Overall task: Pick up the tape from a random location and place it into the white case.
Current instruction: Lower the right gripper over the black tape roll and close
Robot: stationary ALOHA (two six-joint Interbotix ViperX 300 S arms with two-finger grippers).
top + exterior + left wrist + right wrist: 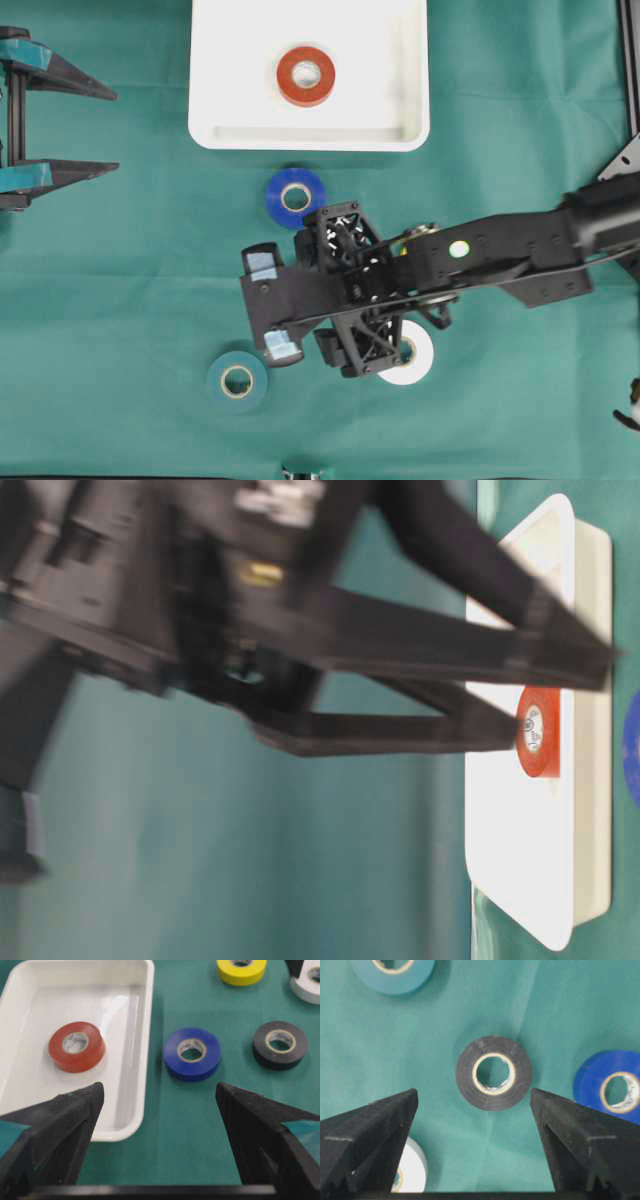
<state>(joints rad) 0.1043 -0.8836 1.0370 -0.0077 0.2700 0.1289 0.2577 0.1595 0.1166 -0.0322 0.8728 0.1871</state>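
Observation:
The white case (215,120) lies at the top middle of the table with a red tape roll (306,76) inside it. A blue tape roll (295,197) rests on the green cloth just below the case. My right gripper (272,306) reaches in from the right and hangs open above the cloth. In the right wrist view a black tape roll (493,1073) lies flat just ahead of the open right gripper (474,1097), apart from both fingers. From overhead the arm hides that black roll. My left gripper (105,130) stands open at the far left, holding nothing.
A teal roll (237,381) lies at the lower left of the right gripper. A white roll (412,358) sits partly under the right arm. The left wrist view also shows a yellow roll (241,970) beyond the blue roll (191,1053) and the case (142,1085).

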